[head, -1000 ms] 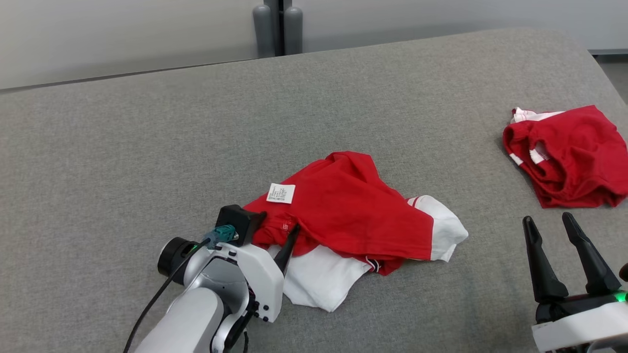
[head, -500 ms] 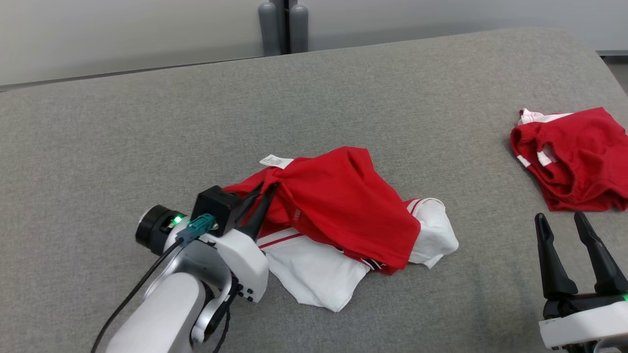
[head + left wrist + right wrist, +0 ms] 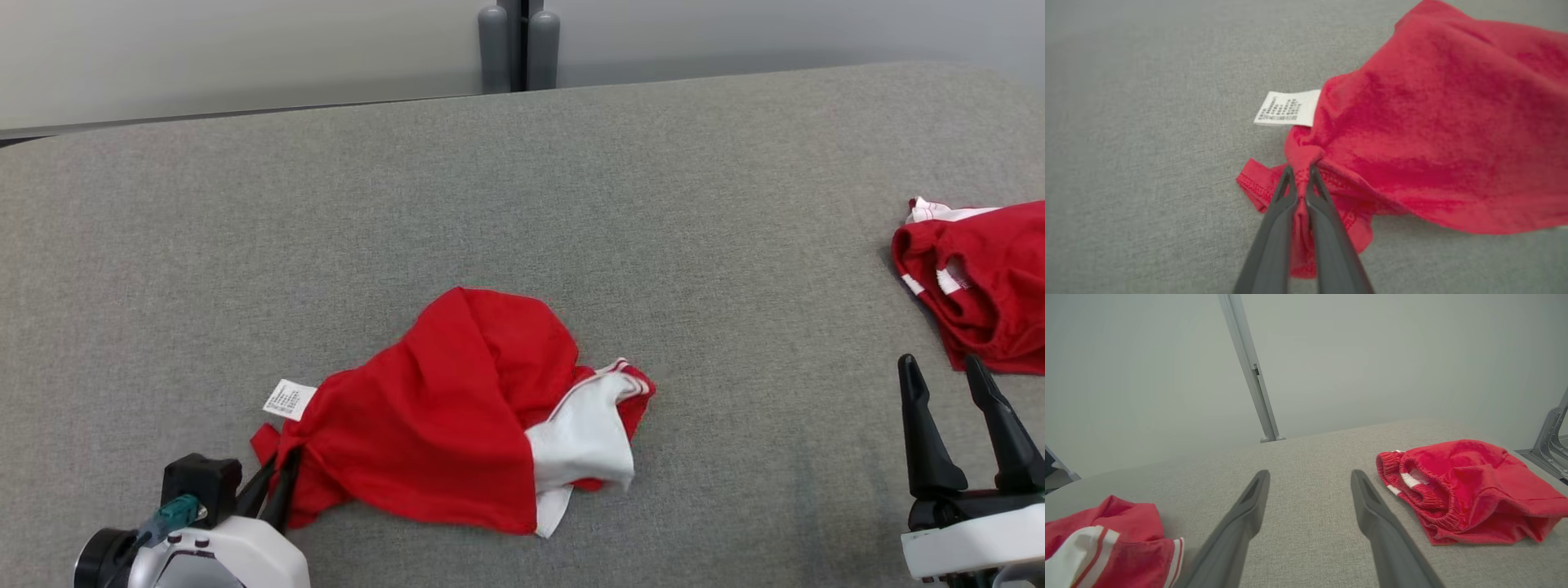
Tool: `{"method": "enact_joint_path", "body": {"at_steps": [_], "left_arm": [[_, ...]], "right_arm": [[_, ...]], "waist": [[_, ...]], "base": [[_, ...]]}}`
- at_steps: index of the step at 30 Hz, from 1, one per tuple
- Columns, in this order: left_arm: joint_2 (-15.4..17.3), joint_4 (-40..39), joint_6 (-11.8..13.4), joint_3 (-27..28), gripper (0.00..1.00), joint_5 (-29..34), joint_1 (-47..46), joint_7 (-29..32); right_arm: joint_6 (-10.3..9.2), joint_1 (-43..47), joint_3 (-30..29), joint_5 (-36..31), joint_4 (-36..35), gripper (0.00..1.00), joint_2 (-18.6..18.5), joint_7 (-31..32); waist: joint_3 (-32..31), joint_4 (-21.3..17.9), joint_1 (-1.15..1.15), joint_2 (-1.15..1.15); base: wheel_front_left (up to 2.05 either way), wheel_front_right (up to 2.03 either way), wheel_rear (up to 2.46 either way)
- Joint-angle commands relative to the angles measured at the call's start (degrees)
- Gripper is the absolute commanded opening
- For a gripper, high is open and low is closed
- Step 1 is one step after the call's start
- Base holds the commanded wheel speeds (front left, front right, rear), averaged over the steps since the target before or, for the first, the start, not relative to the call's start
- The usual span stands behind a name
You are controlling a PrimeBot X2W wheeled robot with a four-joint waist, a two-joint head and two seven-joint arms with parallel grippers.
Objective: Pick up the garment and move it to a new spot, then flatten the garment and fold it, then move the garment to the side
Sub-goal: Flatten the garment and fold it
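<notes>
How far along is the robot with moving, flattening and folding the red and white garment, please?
Done: the left gripper is shut on a hem corner of the red and white garment, beside its white label. In hand: moving it to a new spot. Left: flattening, folding and moving aside; it lies bunched, and the right gripper hangs open.

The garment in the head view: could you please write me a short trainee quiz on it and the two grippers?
1. True or false: the left gripper is shut on a red edge of the garment.
2. Where is the white care label? A) beside the pinched spot B) tucked out of sight C) at the garment's far end
3. Fill in: the right gripper is ____ and holds nothing.
Key: 1 true; 2 A; 3 open.
</notes>
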Motion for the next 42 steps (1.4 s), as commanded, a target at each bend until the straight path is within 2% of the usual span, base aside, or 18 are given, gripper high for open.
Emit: {"method": "enact_joint_path", "body": {"at_steps": [1,3,4,5,6,12,16,22,26,33,42], "left_arm": [[-0.5,0.8,-0.1,0.7,0.00,-1.3,1.0,-0.9],[-1.0,3.0,-0.8,1.5,0.00,-2.6,1.5,-2.7],[-1.5,4.0,-1.1,1.9,0.19,-3.4,1.6,-3.7],[-2.2,4.7,-1.2,2.5,0.51,-3.9,1.5,-5.2],[-3.1,5.2,-1.1,3.3,1.00,-4.7,1.3,-7.1],[-7.9,4.5,-0.3,8.3,1.00,-7.0,1.0,-19.3],[-9.6,1.3,1.4,10.0,1.00,-4.2,0.0,-22.8],[-9.8,-3.6,3.5,8.8,1.00,2.9,0.3,-23.7],[-9.0,-4.1,4.2,8.2,1.00,4.7,1.5,-23.4],[-8.1,-4.0,4.7,8.6,1.00,4.1,3.6,-22.8],[-8.4,-4.3,4.4,7.5,1.00,4.0,2.3,-21.9]], "right_arm": [[-0.02,-0.3,0.0,0.2,-0.2,1.00,0.0,0.2],[-0.02,-0.4,0.1,0.3,-0.2,1.00,0.0,0.2],[-0.02,-0.5,0.1,0.3,-0.2,1.00,-0.1,0.2],[-0.02,-0.7,0.2,0.3,-0.1,1.00,-0.1,0.2],[-0.02,-0.8,0.3,0.2,-0.1,1.00,-0.3,0.2],[-0.02,-0.5,-0.2,-0.5,-0.6,1.00,-0.9,0.4],[-0.02,-0.3,-0.2,-1.2,-1.3,1.00,-1.1,1.0],[-0.02,1.2,0.4,-2.1,-1.9,1.00,-1.5,2.4],[-0.02,2.1,0.5,-2.2,-2.3,1.00,-1.4,3.3],[-0.02,3.6,0.6,-2.4,-3.3,1.00,-1.5,4.3],[-0.02,4.0,1.9,-1.7,-2.8,1.00,-2.3,5.6]], "waist": [[0.3,0.2,0.00,0.00],[0.6,0.4,0.00,0.00],[0.7,0.4,0.00,0.00],[0.7,0.5,0.00,0.00],[0.6,0.5,0.00,0.00],[-0.9,1.0,0.00,0.00],[-2.6,1.3,0.00,0.00],[-6.1,1.3,0.00,0.00],[-7.3,1.3,0.00,0.00],[-8.5,1.6,0.00,0.00],[-7.8,3.1,0.00,0.00]], "base": [[0.00,0.00,0.00],[0.00,0.00,0.00],[0.00,0.00,0.00],[0.00,0.00,0.00],[0.00,0.00,0.00],[0.00,0.00,0.00],[0.00,0.00,0.00],[0.00,0.00,0.00],[0.00,0.00,0.00],[0.00,0.00,0.00],[0.00,0.00,0.00]]}}
